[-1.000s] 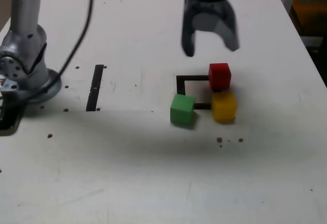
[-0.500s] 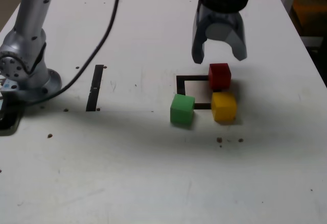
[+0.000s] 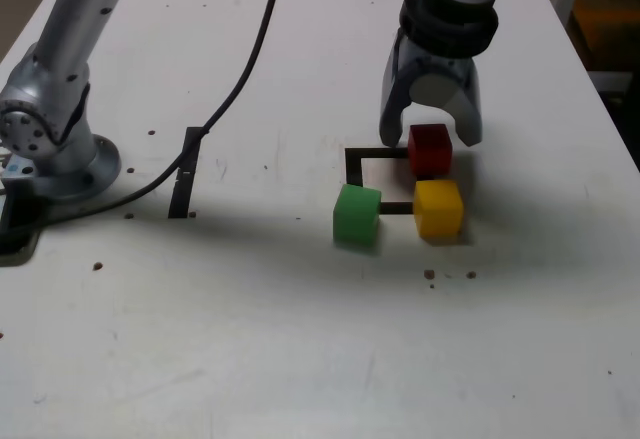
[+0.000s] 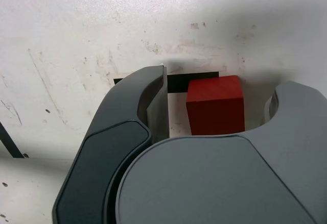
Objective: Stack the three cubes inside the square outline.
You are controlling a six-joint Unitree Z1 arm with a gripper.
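Gripper (image 3: 431,142): open, around red cube (image 3: 430,150)
Square outline (image 3: 384,208): red, yellow (image 3: 438,209) at right corners, green (image 3: 357,213) at near-left corner, exterior view

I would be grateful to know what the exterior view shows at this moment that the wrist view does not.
Only the exterior view: the green cube, the yellow cube, the arm's base and the black cable.

Only the wrist view: a close look from behind the open gripper, with the red cube between its two fingers and space beside it on both sides.

Both: the red cube, the gripper, part of the black square outline and the scuffed white table.
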